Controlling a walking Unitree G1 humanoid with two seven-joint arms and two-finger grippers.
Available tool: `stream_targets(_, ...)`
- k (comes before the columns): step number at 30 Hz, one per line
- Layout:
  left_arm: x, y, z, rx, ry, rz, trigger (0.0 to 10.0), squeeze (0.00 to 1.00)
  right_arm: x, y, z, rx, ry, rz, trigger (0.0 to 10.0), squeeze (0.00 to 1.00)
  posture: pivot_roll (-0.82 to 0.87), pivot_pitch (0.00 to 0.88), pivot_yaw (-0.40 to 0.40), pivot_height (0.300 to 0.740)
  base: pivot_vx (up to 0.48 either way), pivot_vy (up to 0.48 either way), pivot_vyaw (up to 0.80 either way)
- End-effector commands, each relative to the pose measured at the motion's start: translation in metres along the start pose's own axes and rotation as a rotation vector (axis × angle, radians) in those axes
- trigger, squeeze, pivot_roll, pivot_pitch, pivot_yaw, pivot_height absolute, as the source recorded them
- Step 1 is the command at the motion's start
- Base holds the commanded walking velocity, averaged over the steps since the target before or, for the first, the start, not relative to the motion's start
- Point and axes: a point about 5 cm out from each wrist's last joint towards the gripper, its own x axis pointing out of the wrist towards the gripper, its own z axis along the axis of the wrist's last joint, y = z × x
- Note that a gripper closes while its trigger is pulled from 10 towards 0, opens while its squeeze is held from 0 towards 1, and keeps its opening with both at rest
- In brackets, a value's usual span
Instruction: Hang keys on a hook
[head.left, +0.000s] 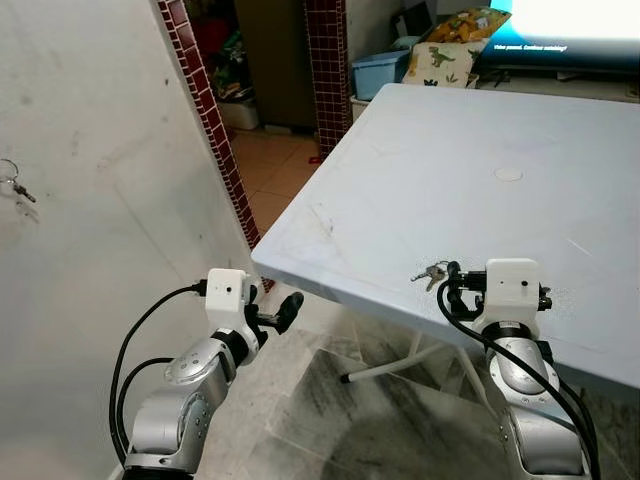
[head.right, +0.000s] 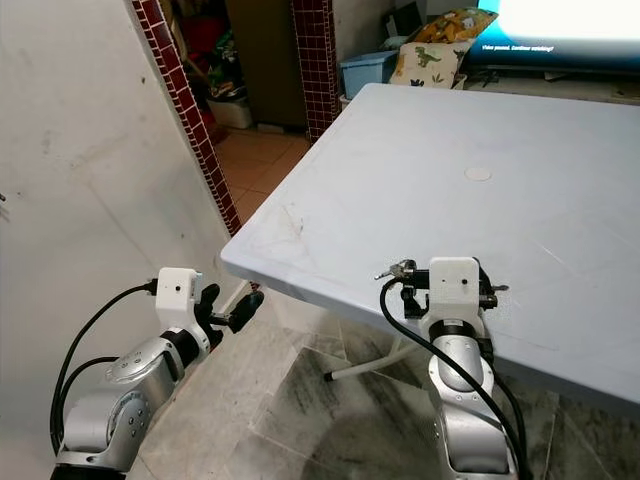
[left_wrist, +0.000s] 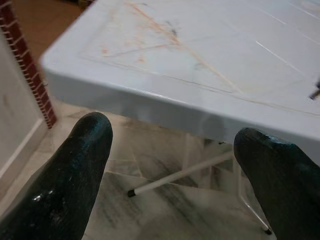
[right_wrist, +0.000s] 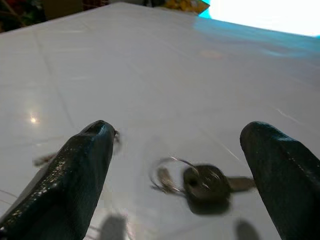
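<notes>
pale blue table (head.left: 450, 190), silver keys (right_wrist: 200, 182), red-tiled pillar (head.left: 325, 70)

White table (head.left: 480, 140), keys (head.left: 432, 273) on it

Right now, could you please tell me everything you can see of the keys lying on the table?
The keys are a small bunch of metal on a thin silver ring, with one round-headed key lying flat and its blade pointing away from the ring. They rest on the white table near its front edge, slightly blurred. The right gripper is open with its black fingers on either side of them, not yet touching. How many keys are on the ring I cannot tell.
</notes>
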Motion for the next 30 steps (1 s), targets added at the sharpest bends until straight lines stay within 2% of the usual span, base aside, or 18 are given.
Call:
stream_targets(1,0.0,0.002,0.0,0.016,0.011,-0.002,10.0,0.0,0.001,0.002,0.002,0.005,-0.001,0.005,10.0,0.0,-0.08,0.0,0.135,0.74,0.0,0.0,-0.8)
stream_targets(10,0.0,0.0,-0.001,0.019,0.019,-0.008,10.0,0.0,0.0,0.005,0.002,0.015,0.003,0.016,10.0,0.0,-0.08,0.0,0.134,0.74,0.0,0.0,-0.69)
stream_targets(16,0.001,0.0,-0.001,0.021,0.02,-0.008,10.0,0.0,0.002,0.014,0.002,0.045,0.014,0.058,10.0,0.0,-0.08,0.0,0.136,0.74,0.0,0.0,0.0)
stream_targets(21,-0.001,0.001,-0.005,0.003,0.04,-0.013,10.0,0.0,0.004,0.02,-0.008,0.057,0.067,0.082,10.0,0.0,-0.07,0.0,0.142,0.74,0.0,0.0,0.0)
stream_targets(27,-0.003,-0.002,-0.009,-0.006,0.064,-0.055,10.0,0.0,0.005,0.019,-0.016,0.041,0.094,0.091,10.0,0.0,-0.07,0.001,0.144,0.74,0.0,0.0,0.0)
stream_targets(30,-0.006,-0.01,-0.015,-0.004,0.106,-0.123,10.0,0.0,0.009,0.014,-0.02,0.009,0.111,0.094,10.0,0.0,-0.06,0.004,0.143,0.74,0.0,0.0,0.0)
